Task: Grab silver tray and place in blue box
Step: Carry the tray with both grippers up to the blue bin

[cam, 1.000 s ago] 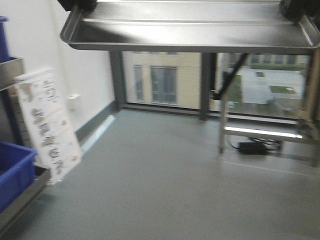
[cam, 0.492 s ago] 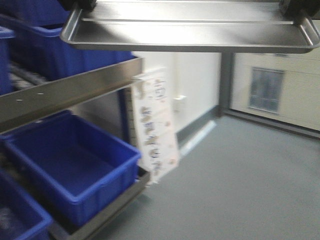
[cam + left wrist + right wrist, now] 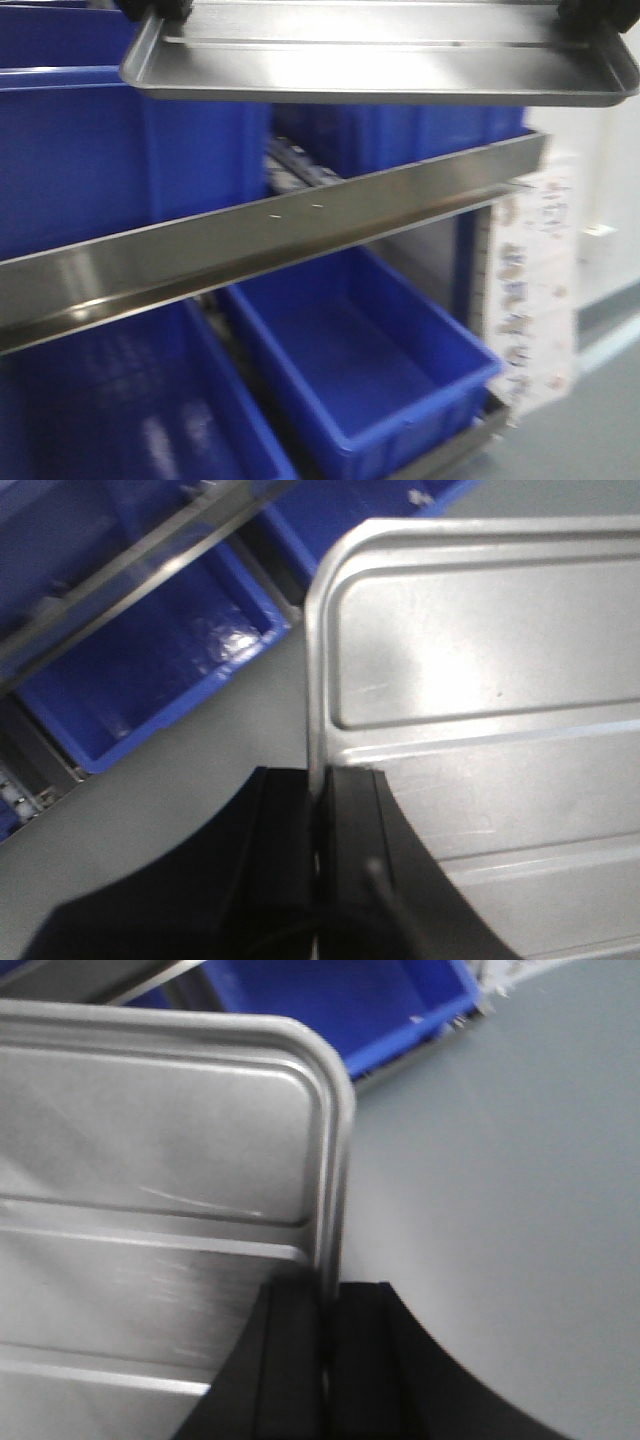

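The silver tray [image 3: 380, 65] is held level, its short rims pinched between the jaws of the left gripper [image 3: 320, 825] and right gripper [image 3: 328, 1335] (one at each end, presumably to prevent tipping). An open blue box [image 3: 360, 350] is seen lower down, beneath the steel shelf rail [image 3: 270, 235].

silver tray [image 3: 380, 60]: brushed metal, smooth, glossy with bright glare
blue box [image 3: 400, 410]: plastic, smooth, slightly glossy
shelf rail [image 3: 270, 235]: polished metal, reflective
left end effector [image 3: 320, 790]: black, matt
floor [image 3: 500, 1210]: grey, smooth, matt
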Motion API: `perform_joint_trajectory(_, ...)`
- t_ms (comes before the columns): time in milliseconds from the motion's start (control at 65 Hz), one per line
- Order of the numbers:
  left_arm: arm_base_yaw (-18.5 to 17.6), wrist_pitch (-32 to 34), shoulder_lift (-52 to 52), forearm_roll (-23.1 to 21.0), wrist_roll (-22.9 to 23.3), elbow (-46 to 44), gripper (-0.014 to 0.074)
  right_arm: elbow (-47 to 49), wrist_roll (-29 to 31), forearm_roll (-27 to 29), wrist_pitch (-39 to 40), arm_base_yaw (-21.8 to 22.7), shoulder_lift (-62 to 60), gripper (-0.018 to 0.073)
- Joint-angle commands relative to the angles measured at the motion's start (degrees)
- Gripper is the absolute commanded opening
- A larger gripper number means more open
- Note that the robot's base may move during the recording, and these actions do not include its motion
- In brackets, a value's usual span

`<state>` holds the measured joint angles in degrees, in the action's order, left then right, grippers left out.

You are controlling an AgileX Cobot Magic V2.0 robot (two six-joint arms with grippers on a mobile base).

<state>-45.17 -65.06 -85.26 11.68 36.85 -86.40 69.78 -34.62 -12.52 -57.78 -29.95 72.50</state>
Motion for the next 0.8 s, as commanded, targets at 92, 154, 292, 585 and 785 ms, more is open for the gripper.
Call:
perform_joint_trajectory(92,0.08,-1.39,2.11,3.45,-0.48,-1.67,-0.0097,1.51,0.54,-4.79,0.74,0.58,-1.85,0.0057)
perform_joint_trajectory(154,0.08,-1.39,2.11,3.45,-0.48,-1.67,-0.0097,1.51,0.54,-4.79,0.74,0.58,-1.85,0.0057)
perform_joint_trajectory(292,0.08,-1.39,2.11,3.45,-0.48,-1.67,-0.0097,1.51,0.54,-4.79,0.74,0.58,-1.85,0.0057)
perform_joint_trajectory(585,0.08,-1.39,2.11,3.45,-0.48,-1.67,-0.0097,1.51,0.54,-4.79,0.74,0.58,-1.85,0.0057)
perform_joint_trajectory(785,0.08,-1.39,2.11,3.45,-0.48,-1.67,-0.0097,1.51,0.54,-4.79,0.74,0.58,-1.85,0.0057)
